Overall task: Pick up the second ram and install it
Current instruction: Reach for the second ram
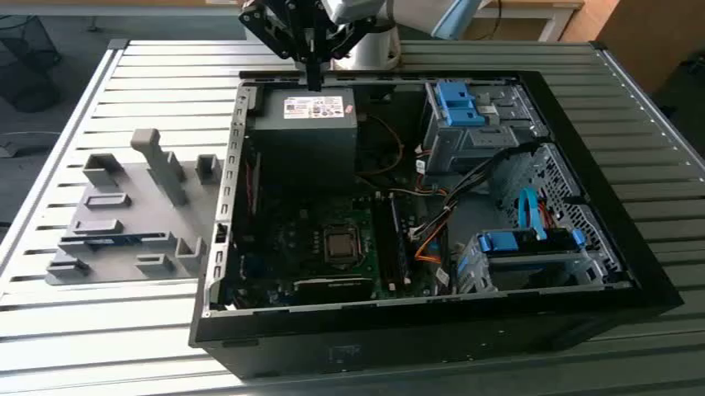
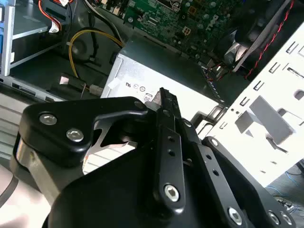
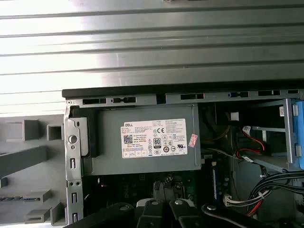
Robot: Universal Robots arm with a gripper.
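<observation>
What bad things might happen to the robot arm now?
The tool hangs above the power supply and the case's rim; dropping straight down might bump them. The blue second ram lies in the gray holder near a tall post, which the tool might clip. Loose cables inside might snag it.

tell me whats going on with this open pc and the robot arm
The gripper hangs shut and empty over the power supply at the back of the open computer case. The second ram, a blue stick, lies in the gray holder on the table at the exterior view's left of the case, not yet picked up.
</observation>
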